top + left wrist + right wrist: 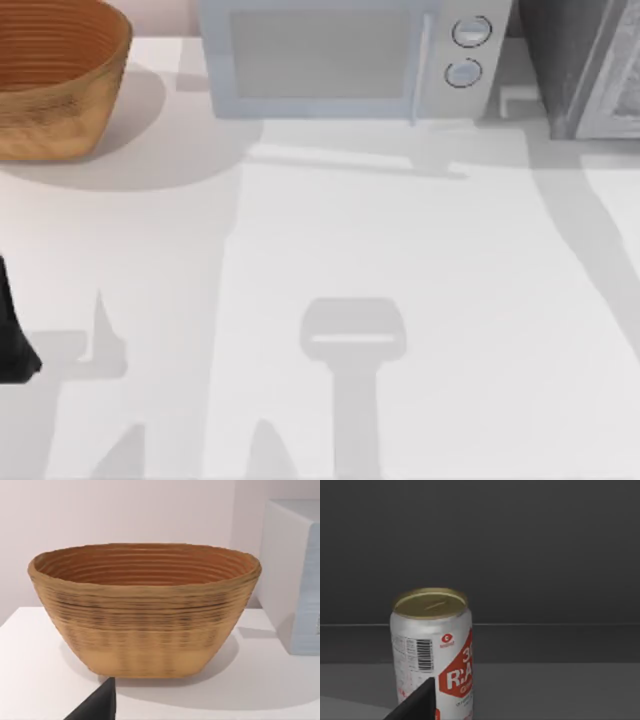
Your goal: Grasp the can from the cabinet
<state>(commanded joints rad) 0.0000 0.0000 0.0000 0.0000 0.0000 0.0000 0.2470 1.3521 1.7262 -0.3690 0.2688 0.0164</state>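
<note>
While closing in on the can (432, 647), right gripper (415, 705) inside the cabinet (590, 70), just short of the can and a little to one side of it, not visibly touching. Cannot tell whether wide or narrow; nothing seen held. Can upright on the dark floor of the cabinet, golden lid up, silver wall with red label and barcode facing the wrist camera, dark back wall well behind. Cabinet at the far right of the surface (420, 300), beside the microwave (330, 60).

Step in hand, by judgement: the approach, grasp not yet made. Next move calls for centring on the can's body, straddling it at mid-height, then closing squarely without nudging it over or back.

Left gripper (97, 705) parked at the surface's left side, facing the basket (145, 610); opening likewise cannot be told.
</note>
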